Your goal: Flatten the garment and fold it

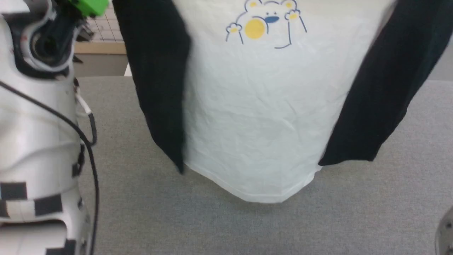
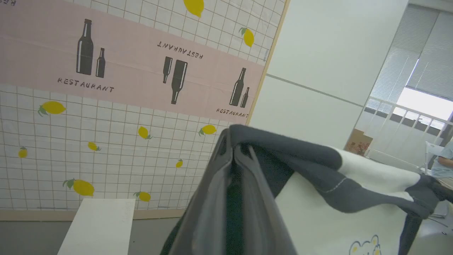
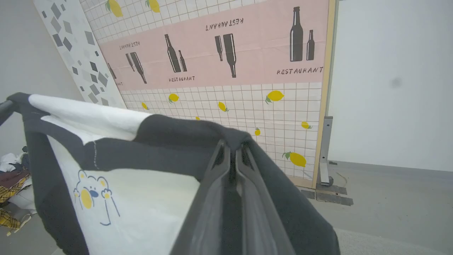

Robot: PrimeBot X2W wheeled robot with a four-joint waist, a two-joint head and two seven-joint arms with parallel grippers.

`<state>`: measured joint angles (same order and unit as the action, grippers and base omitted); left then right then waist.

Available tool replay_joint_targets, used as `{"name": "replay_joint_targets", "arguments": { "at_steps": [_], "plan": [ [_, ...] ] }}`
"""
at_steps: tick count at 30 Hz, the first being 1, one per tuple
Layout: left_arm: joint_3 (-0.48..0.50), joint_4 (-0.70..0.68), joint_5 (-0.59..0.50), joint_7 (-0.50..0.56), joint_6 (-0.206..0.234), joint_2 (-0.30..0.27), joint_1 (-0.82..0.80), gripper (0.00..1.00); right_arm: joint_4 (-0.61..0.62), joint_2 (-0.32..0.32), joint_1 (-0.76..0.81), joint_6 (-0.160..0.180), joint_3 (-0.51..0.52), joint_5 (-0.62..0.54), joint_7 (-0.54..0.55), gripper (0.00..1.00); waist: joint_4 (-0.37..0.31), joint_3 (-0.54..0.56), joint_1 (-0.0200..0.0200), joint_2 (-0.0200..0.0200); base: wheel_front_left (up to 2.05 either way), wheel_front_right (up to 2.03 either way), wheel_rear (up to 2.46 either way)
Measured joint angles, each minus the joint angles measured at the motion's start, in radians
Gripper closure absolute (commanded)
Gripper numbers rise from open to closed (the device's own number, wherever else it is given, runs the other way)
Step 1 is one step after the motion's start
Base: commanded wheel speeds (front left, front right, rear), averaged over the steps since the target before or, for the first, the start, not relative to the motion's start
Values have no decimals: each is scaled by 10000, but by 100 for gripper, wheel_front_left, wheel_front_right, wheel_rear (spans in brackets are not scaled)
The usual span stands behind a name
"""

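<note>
at the left edge of the head view a glossy white forearm (image 1: 35,124) with black patches and a thin black cable is seen, with a bright green part (image 1: 90,6) at the top. in the middle of the frame the garment (image 1: 254,117) is held up and hangs spread: a soft, finely creased white body with a curved hem at the bottom, flanked by two limp black sleeves. a small bear print (image 1: 265,23) with a yellow circle is set near the top. beneath it a grey, felt-like surface (image 1: 141,212) is spread; whether the hem touches it cannot be told.

in the left wrist view the left gripper (image 2: 233,147) is seen with its jaws pressed together on a black fold of the garment's top edge. at the left a gridded wall panel (image 2: 106,141) printed with lemons and bottles is shown, a white box (image 2: 99,223) at its foot, and slatted blinds (image 2: 417,63) at the upper right.

in the right wrist view the right gripper (image 3: 232,150) is likewise clamped on black fabric, a heap of clothes (image 3: 10,184) lies at the left edge, and a smooth grey floor (image 3: 389,191) is seen at the right.
</note>
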<state>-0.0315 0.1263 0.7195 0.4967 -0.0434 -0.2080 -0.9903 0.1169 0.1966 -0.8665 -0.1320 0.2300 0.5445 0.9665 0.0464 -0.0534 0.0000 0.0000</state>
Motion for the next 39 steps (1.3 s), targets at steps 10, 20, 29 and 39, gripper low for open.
{"name": "replay_joint_targets", "arguments": {
  "at_steps": [10, 20, 29, 39],
  "plan": [
    [-562, 2777, -1383, -568, -265, -986, -2595, 100, -2201, -1064, -3058, 0, -903, -1879, -359, 100, -137, -1316, 0, 0, 0, 0, 0],
    [-376, 4266, -2006, -2901, -495, -1714, -5047, 100, -4964, -1488, -6405, -2, -1114, -2970, -2767, 100, -422, -3243, 2, 0, 0, 0, 0],
    [-431, 5482, -1937, -4552, -763, -1797, -5586, 100, -7110, -1499, -7527, -4, -1588, -3152, -4520, 100, -546, -4703, 3, 0, 0, 0, 0],
    [-1785, 6251, -890, -5010, -802, -1536, -4355, 100, -8190, -1480, -6464, -4, -2209, -2922, -4961, 100, -167, -4996, 3, 0, 0, 0, 0]
  ]
}}
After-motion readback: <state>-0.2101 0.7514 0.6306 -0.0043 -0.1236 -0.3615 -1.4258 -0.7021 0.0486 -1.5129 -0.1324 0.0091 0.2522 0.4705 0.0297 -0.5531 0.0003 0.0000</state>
